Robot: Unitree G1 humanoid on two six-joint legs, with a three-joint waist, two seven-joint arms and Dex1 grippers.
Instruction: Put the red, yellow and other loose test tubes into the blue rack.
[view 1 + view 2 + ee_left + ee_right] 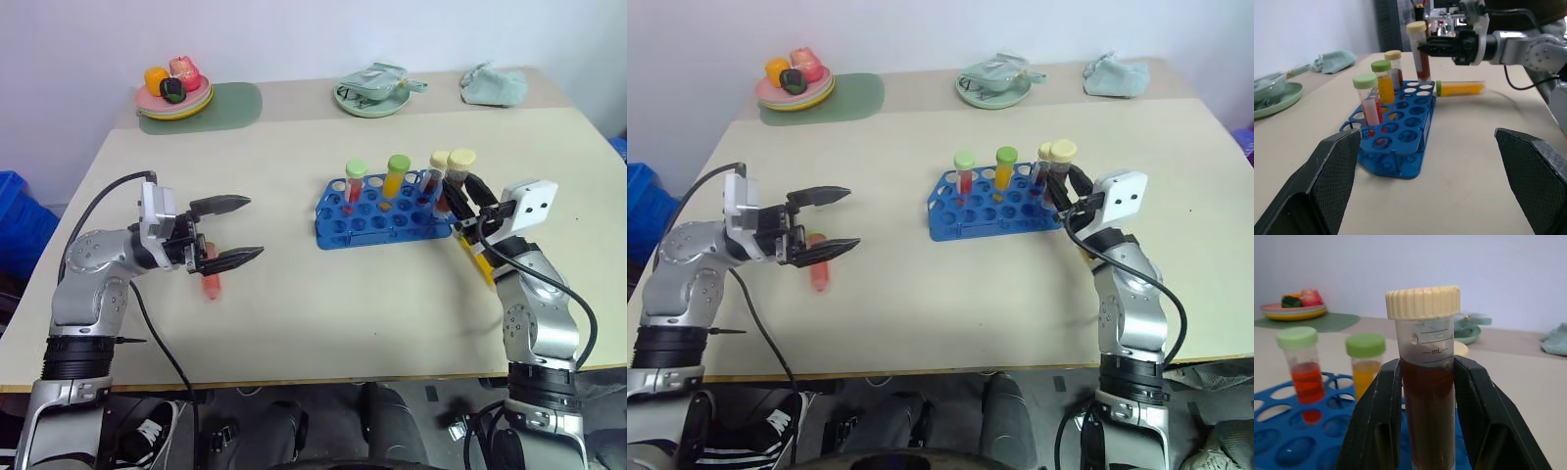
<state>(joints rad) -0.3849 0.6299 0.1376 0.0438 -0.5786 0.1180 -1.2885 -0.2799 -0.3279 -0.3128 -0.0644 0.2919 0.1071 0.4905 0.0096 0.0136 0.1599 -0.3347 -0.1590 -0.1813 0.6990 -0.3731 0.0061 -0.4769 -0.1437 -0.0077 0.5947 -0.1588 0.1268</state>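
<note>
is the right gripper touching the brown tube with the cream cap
Touching: in the right wrist view both fingers of the right gripper press against the brown tube.

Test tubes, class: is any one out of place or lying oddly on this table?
Yes. A red tube lies flat below the open left gripper, and a yellow tube lies on its side beside the blue rack, not standing in it.

The rack [377, 211] is showing blue. One standing tube [354, 186] is showing red liquid under a light green cap; another [395, 176] is showing orange-yellow liquid under a green cap. The tube [1429, 382] between the black fingers [1376, 421] is showing dark brown liquid under a cream cap. The loose tube [210, 271] is showing red. The table [294, 313] is showing beige.
</note>
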